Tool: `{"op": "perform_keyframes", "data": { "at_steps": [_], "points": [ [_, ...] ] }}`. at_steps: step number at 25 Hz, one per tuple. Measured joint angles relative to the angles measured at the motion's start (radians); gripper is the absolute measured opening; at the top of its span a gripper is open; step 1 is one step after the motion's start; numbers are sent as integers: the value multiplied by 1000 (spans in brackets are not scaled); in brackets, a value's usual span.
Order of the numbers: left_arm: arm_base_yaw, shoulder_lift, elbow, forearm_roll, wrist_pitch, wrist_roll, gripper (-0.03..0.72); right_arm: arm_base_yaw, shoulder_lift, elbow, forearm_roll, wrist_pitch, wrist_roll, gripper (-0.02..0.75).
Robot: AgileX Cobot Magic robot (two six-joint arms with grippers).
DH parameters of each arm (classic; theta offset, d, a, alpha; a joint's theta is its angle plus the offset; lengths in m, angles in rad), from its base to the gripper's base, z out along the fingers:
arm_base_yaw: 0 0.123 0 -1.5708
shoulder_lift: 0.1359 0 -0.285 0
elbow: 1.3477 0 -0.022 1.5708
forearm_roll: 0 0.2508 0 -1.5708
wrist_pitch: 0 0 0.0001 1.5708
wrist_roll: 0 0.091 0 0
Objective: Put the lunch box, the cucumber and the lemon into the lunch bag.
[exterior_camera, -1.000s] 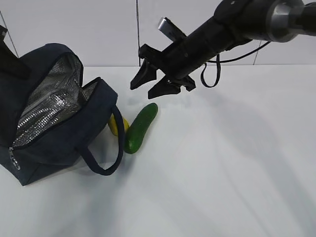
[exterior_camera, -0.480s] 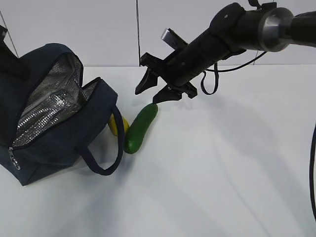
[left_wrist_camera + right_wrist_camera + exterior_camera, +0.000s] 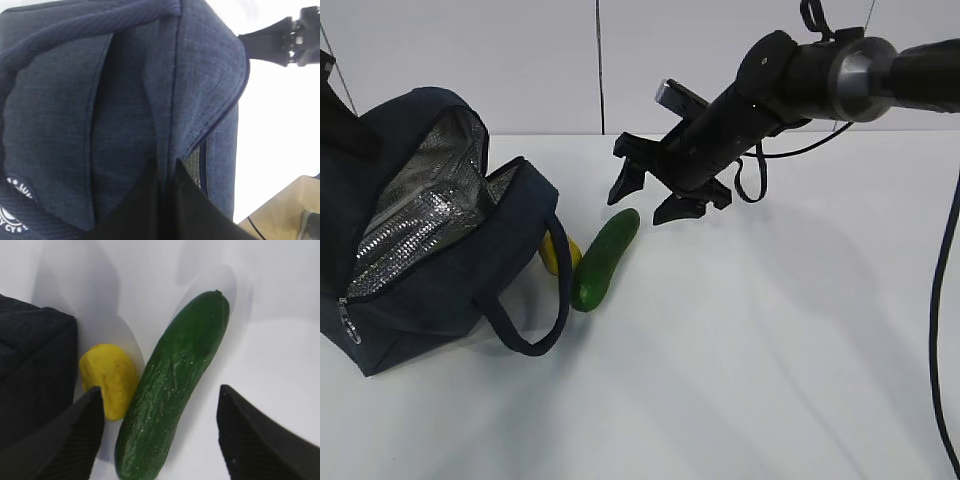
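Note:
The navy lunch bag (image 3: 430,250) stands at the left, unzipped, with its silvery lining showing. The dark green cucumber (image 3: 604,258) lies on the white table beside it, and the yellow lemon (image 3: 558,253) sits between cucumber and bag, partly behind a loop handle. My right gripper (image 3: 650,196) is open just above the cucumber's far end; in the right wrist view the cucumber (image 3: 172,382) lies between its fingers, with the lemon (image 3: 110,380) at the left. My left gripper (image 3: 167,172) is shut on the lunch bag's fabric (image 3: 125,100). The lunch box is out of view.
The bag's loop handle (image 3: 535,330) droops onto the table in front of the lemon. A white wall stands behind the table (image 3: 770,350). A black cable (image 3: 752,160) hangs from the right arm.
My right gripper has dropped and moved right, from above the cucumber to close over its far end, staying open. The bag, cucumber and lemon have not moved.

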Motion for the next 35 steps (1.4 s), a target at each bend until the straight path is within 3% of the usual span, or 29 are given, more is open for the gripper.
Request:
{"op": "perform_keyframes", "data": {
  "at_steps": [15, 35],
  "points": [
    [0, 0, 0, -14, 0, 0, -5, 41, 85, 0, 24, -65, 116, 569],
    [0, 0, 0, -16, 0, 0, -5, 41, 103, 0, 77, -119, 128, 569]
  ]
}}
